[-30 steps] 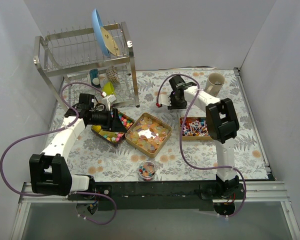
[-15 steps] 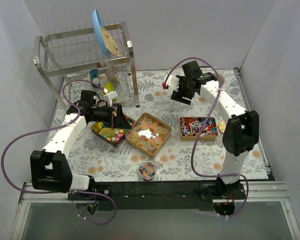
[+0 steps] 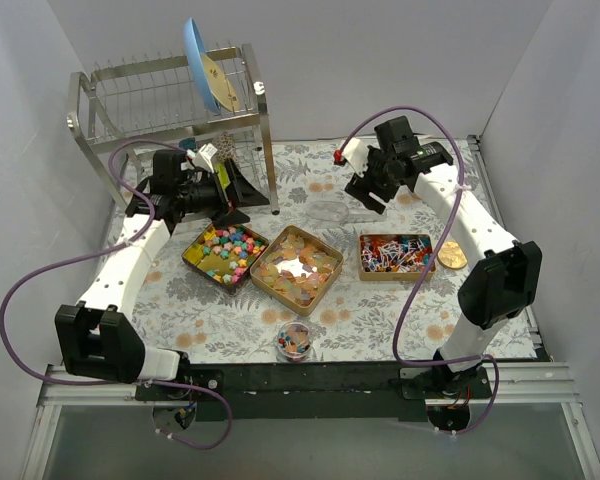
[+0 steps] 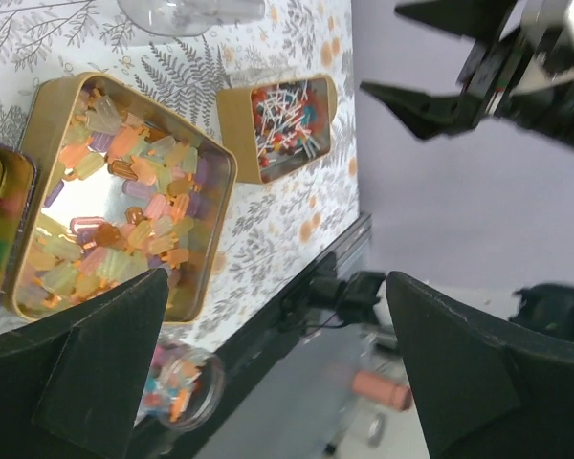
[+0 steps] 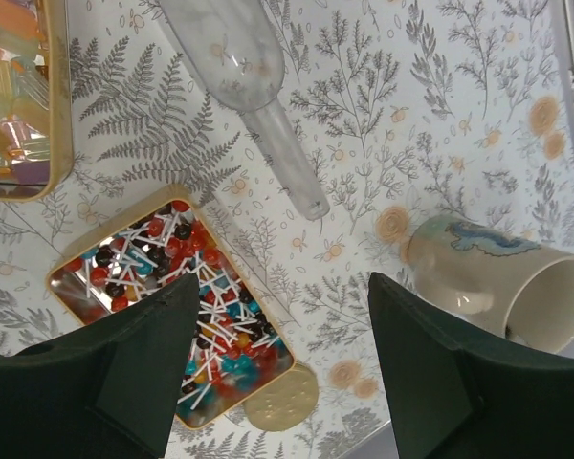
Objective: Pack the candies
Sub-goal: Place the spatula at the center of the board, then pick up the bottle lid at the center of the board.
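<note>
Three open gold tins hold the candies: pastel star lumps (image 3: pixel 225 252) on the left, orange-yellow wrapped pieces (image 3: pixel 297 268) in the middle, and red-white-blue ones (image 3: pixel 392 255) on the right. A small clear jar (image 3: pixel 295 340) near the front edge holds mixed candies. My left gripper (image 3: pixel 246 192) is open and empty, raised beside the rack behind the star tin. My right gripper (image 3: pixel 366 198) is open and empty, high above the mat behind the right tin. The right wrist view shows the red-white-blue candies (image 5: pixel 172 296) below. The left wrist view shows the orange-yellow candies (image 4: pixel 124 191) and the jar (image 4: pixel 177 382).
A metal dish rack (image 3: pixel 170 110) with a blue plate (image 3: pixel 200 65) stands at the back left. A clear scoop lies on the mat between the arms. A mug (image 5: pixel 497 282) stands upright at the back right. A round gold lid (image 3: pixel 452 255) lies beside the right tin.
My left gripper has risen off the star tin and moved back toward the rack. My right arm has swung up and to the right, away from the mat.
</note>
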You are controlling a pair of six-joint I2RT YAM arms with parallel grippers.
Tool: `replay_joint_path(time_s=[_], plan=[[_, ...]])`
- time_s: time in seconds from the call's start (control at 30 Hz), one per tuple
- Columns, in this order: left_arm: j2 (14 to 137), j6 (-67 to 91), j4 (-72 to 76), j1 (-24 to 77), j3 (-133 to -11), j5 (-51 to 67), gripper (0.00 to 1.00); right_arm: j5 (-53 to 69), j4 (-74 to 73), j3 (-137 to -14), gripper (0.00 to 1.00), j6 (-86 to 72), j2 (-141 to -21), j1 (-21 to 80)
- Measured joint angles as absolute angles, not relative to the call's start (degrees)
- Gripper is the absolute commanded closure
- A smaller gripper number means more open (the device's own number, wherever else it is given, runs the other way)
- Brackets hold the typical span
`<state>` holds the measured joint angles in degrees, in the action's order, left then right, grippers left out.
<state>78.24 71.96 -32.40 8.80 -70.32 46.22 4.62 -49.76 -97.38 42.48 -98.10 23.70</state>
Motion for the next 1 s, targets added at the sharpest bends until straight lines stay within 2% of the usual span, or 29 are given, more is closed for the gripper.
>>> replay_joint_path(time_s=[0.17,0.4,0.63,1.0], plan=[[78.1,86.3,-32.8,6.3,-71.3,43.4,0.02,4.4,-51.4,-97.0,0.21,38.8,-98.5,23.9],[78.1,102.1,-29.4,0.8,-71.3,50.4,0.02,1.8,-52.3,-96.6,0.21,38.1,-100.5,24.3],[78.1,109.8,-23.9,0.5,-69.7,57.4,0.02,-0.7,-52.0,-97.5,0.21,38.4,-103.6,24.6],[78.1,113.8,-17.1,-2.5,-66.0,60.9,0.02,-1.5,-51.5,-100.1,0.21,38.9,-105.6,26.0]])
